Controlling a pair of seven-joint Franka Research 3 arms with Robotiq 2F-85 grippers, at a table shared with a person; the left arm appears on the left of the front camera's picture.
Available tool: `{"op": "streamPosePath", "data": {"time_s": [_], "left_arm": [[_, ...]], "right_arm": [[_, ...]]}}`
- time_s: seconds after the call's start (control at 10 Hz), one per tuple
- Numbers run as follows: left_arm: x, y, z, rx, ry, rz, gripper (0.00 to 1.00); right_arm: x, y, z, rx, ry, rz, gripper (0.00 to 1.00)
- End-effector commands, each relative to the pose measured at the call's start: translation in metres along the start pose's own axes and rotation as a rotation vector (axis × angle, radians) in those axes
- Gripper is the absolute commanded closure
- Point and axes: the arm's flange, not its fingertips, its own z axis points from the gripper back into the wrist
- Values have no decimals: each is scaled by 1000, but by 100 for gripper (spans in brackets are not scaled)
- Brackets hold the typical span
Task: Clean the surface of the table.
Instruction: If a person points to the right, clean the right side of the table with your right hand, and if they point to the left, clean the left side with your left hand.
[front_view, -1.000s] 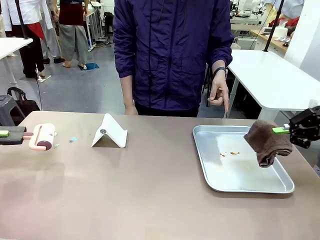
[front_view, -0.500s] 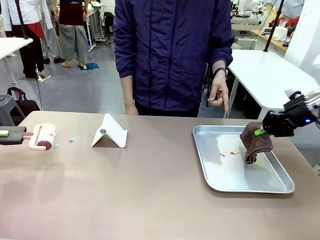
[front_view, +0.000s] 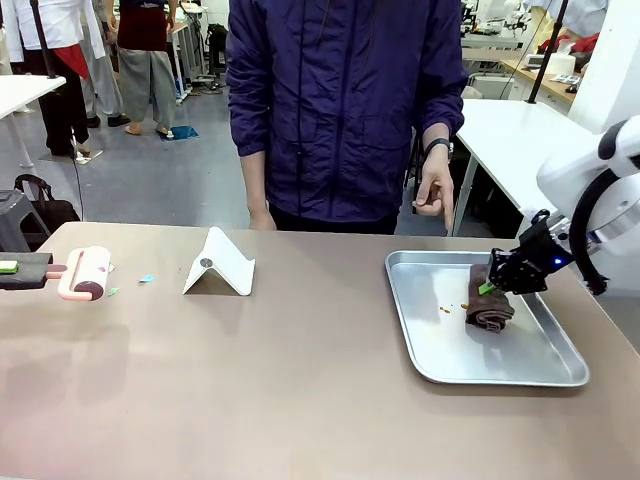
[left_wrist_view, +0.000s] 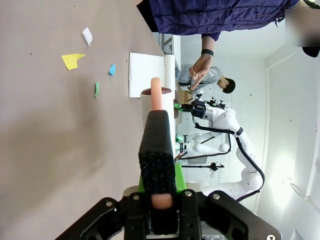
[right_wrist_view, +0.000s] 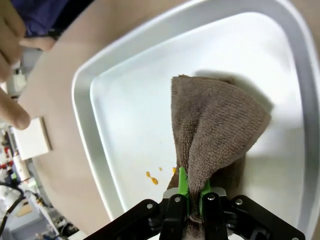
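right hand: I see my right hand (front_view: 487, 287) clamped tight on a brown cloth (front_view: 490, 308), down inside the metal tray (front_view: 430, 350). In the wrist camera the hand (right_wrist_view: 192, 189) pinches one bunched corner, and the rest of the cloth (right_wrist_view: 215, 120) lies bunched up on the tray floor (right_wrist_view: 120, 115).
why there: orange specks (right_wrist_view: 152, 177) sit just beside the cloth. My guess is it's pressed low to wipe them, with the corner grip leaving plenty of fabric free to drag.
left hand: my left hand (front_view: 40, 268) is closed on the pink handle of a lint roller (front_view: 90, 272) at the left edge of the desk (front_view: 280, 390). The wrist camera shows the hand (left_wrist_view: 158, 150) gripping the handle lengthwise, with the roller (left_wrist_view: 159, 102) sticking straight out ahead.
why there: it's parked low and level beside the paper scraps (left_wrist_view: 72, 61), so the roller can run straight over them.
desk: the brown top spans the whole front view. It carries the scraps (front_view: 147, 278) at far left, a white folded stand (front_view: 220, 265) near the middle and the tray at right.
person: standing at the far side (front_view: 340, 110), one finger pointing down near the tray's far rim, clear of both my hands.
status: I'd say the scraps aren't picked up yet and the specks aren't wiped.
risk: the cloth could push the tray instead of wiping it.
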Motion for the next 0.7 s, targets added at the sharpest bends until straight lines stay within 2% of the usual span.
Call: {"op": "streamPosePath", "data": {"time_s": [0.0, 0.6], "left_arm": [[-6, -5, 0, 3, -1, -4, 100], [-6, -5, 0, 3, -1, -4, 100]], "right_arm": [[3, 17, -1, 65, 47, 0, 91], [-18, 86, -40, 111, 133, 139, 91]]}}
